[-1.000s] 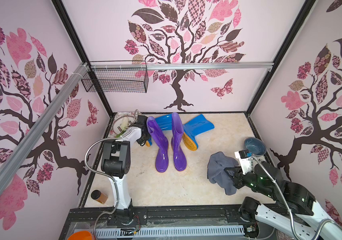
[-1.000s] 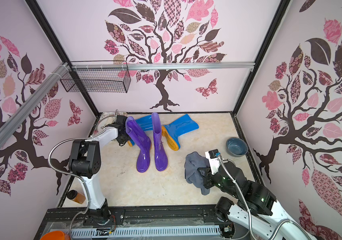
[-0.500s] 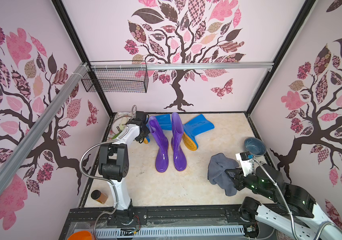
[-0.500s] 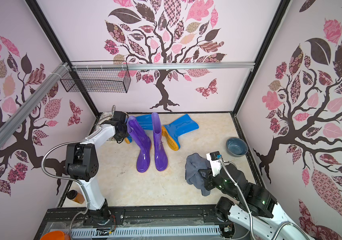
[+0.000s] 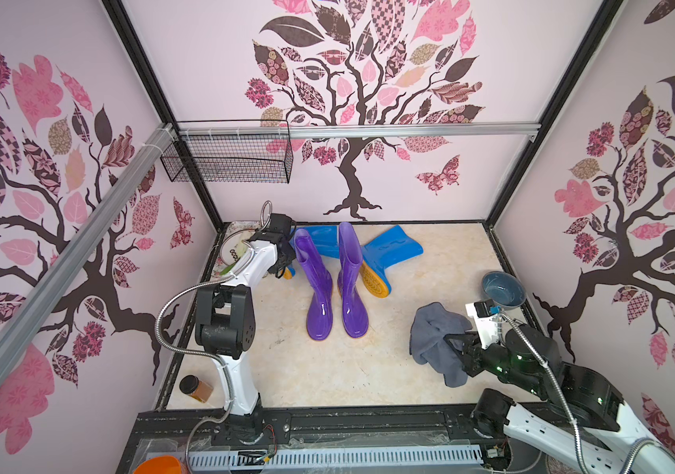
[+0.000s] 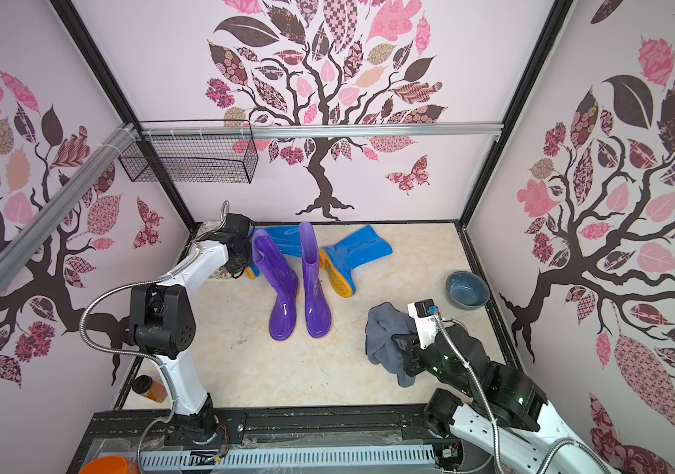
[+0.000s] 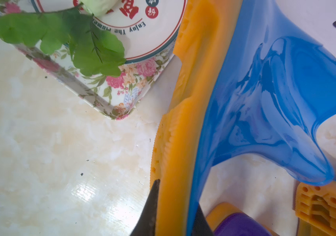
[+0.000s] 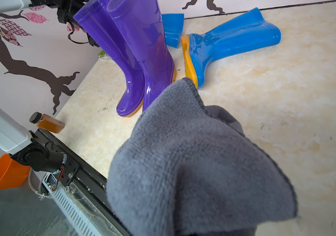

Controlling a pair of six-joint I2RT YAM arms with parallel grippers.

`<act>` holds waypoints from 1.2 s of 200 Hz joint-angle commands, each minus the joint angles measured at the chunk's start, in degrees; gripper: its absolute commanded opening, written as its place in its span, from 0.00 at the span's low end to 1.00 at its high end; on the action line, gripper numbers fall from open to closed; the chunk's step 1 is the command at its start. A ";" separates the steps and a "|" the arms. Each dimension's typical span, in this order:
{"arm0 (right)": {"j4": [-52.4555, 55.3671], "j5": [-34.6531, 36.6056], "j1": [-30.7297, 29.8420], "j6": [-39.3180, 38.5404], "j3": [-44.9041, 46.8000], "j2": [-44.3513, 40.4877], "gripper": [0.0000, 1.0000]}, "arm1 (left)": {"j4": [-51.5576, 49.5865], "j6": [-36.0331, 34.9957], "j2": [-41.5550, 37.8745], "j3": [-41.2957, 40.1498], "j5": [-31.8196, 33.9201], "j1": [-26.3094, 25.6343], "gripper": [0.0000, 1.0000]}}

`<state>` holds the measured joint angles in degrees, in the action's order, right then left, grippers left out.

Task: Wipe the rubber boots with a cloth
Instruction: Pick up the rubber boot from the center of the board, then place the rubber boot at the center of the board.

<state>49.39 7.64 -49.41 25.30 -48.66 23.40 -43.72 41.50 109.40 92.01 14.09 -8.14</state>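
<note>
Two purple rubber boots (image 5: 319, 295) (image 5: 352, 287) stand upright side by side mid-floor. One blue boot (image 5: 389, 254) lies on its side behind them to the right, orange sole (image 8: 189, 61) facing forward. A second blue boot (image 5: 319, 240) lies behind the purple pair. My left gripper (image 5: 286, 266) (image 7: 175, 216) is shut on this boot's orange sole edge (image 7: 175, 143), one dark finger (image 7: 152, 210) on each side. My right gripper (image 5: 454, 349) (image 6: 403, 349) is shut on the grey-blue cloth (image 5: 434, 340) (image 8: 193, 163), which hangs bunched at the front right and hides the jaws.
A grey-blue bowl (image 5: 503, 289) sits by the right wall. In the back left corner, a floral tray (image 7: 122, 98) holds a plate (image 7: 152, 30) and green leaves. An amber bottle (image 5: 196, 388) lies front left. A wire basket (image 5: 229, 158) hangs on the back wall.
My left wrist has shifted slightly toward the back wall at the blue boot's sole. The right arm with the cloth has barely moved.
</note>
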 commanded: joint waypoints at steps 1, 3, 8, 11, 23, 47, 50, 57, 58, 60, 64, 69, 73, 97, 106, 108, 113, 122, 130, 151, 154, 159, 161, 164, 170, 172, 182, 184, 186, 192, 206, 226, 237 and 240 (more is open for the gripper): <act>-2.04 -0.34 0.09 -0.51 0.07 -0.96 0.00 | 3.36 -1.08 -4.83 6.19 5.89 0.66 0.00; -2.02 -0.34 0.08 -0.54 0.09 -1.00 0.00 | 3.49 -1.20 -4.93 6.17 6.18 0.67 0.00; -2.02 -0.34 0.08 -0.51 0.13 -1.09 0.00 | 3.67 -1.44 -5.12 6.16 6.60 0.81 0.00; -2.05 -0.39 0.10 -0.51 0.12 -1.15 0.00 | 3.67 -1.50 -5.27 6.24 6.89 0.86 0.00; -2.01 -0.34 0.08 -0.51 0.20 -1.36 0.00 | 3.69 -1.65 -5.79 6.37 7.61 1.02 0.00; -2.12 -0.38 0.04 -0.51 0.25 -1.34 0.00 | 4.03 -1.52 -7.91 5.13 10.26 1.20 0.00; -2.17 -0.41 0.05 -0.51 0.24 -1.37 0.00 | 4.12 -1.51 -8.18 4.82 10.42 1.22 0.00; -2.10 -0.41 0.09 -0.51 0.28 -1.33 0.00 | 4.44 -1.35 -8.91 4.06 11.21 1.20 0.00; -2.10 -0.42 0.05 -0.51 0.26 -1.33 0.00 | 4.52 -1.34 -9.06 3.92 11.35 1.20 0.00; -2.14 -0.45 0.09 -0.51 0.20 -1.29 0.00 | 4.75 -1.33 -9.33 3.69 11.67 1.18 0.00; -2.14 -0.43 0.10 -0.51 0.28 -1.30 0.00 | 5.14 -1.22 -9.85 3.21 11.98 1.13 0.00; -2.11 -0.50 0.09 -0.52 0.33 -1.34 0.00 | 5.81 -1.32 -10.70 2.37 12.55 1.13 0.00; -2.25 -0.53 0.06 -0.51 0.34 -1.41 0.00 | 6.20 -1.26 -11.23 1.79 13.23 1.16 0.00; -2.19 -0.69 0.10 -0.65 0.41 -1.59 0.00 | 7.58 -0.98 -15.02 -0.30 17.76 1.25 0.00; -2.19 -0.70 0.10 -0.60 0.41 -1.75 0.00 | 8.61 -1.69 -16.46 -1.06 18.82 1.24 0.00; -2.21 -0.70 0.08 -0.60 0.41 -1.77 0.00 | 8.73 -1.84 -16.76 -1.04 19.21 1.28 0.00; -2.27 -0.71 0.09 -0.60 0.40 -1.83 0.00 | 8.98 -2.17 -17.45 -1.02 19.89 1.20 0.00; -2.31 -0.78 0.10 -0.61 0.49 -1.85 0.00 | 8.55 -2.29 -18.55 -0.70 21.14 1.22 0.00; -2.29 -0.78 0.08 -0.60 0.46 -1.72 0.00 | 8.40 -2.64 -19.54 -0.54 22.10 1.20 0.00; -2.28 -0.78 0.09 -0.61 0.50 -1.60 0.00 | 8.14 -3.14 -21.96 -1.13 23.74 1.26 0.00; -2.30 -0.78 0.10 -0.60 0.50 -1.67 0.00 | 7.83 -3.08 -22.25 -1.23 24.08 1.28 0.00; -2.41 -0.78 0.07 -0.60 0.50 -1.68 0.00 | 7.14 -2.80 -22.72 -1.26 24.48 1.24 0.00; -2.40 -0.78 0.03 -0.60 0.54 -1.67 0.00 | 6.92 -2.75 -22.91 -1.29 24.69 1.23 0.00; -2.39 -0.78 0.09 -0.60 0.51 -1.73 0.00 | 6.69 -2.66 -23.27 -1.49 24.75 1.26 0.00; -2.37 -0.78 0.05 -0.61 0.50 -1.71 0.00 | 6.44 -2.65 -24.06 -2.06 25.28 1.20 0.00; -2.41 -0.78 0.04 -0.60 0.57 -1.70 0.00 | 6.32 -2.60 -24.30 -2.15 25.44 1.22 0.00; -2.39 -0.78 0.08 -0.60 0.60 -1.62 0.00 | 5.78 -2.26 -25.87 -3.41 26.20 1.21 0.00; -2.37 -0.78 0.05 -0.60 0.59 -1.67 0.00 | 5.74 -2.26 -26.14 -3.54 26.42 1.22 0.00; -2.37 -0.81 0.04 -0.60 0.59 -1.62 0.00 | 5.60 -2.29 -26.43 -3.80 26.65 1.20 0.00; -2.38 -0.81 0.08 -0.68 0.59 -1.62 0.00 | 4.99 -2.21 -27.18 -4.22 27.62 1.21 0.00; -2.37 -0.87 0.07 -0.60 0.65 -1.61 0.00 | 4.36 -2.13 -29.39 -5.80 29.10 1.28 0.00; -2.46 -0.98 0.03 -0.60 0.68 -1.91 0.00 | 4.74 -2.20 -33.03 -8.02 29.26 1.94 0.00; -2.51 -1.00 0.03 -0.60 0.76 -2.07 0.00 | 5.00 -2.77 -34.78 -8.71 30.23 2.04 0.00; -2.54 -0.99 0.07 -0.60 0.76 -2.13 0.00 | 5.07 -2.94 -35.27 -8.80 30.60 2.02 0.00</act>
<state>48.56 6.92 -49.41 25.28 -48.21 22.46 -44.82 38.33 79.85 84.36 39.13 -6.61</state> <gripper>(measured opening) 0.100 0.146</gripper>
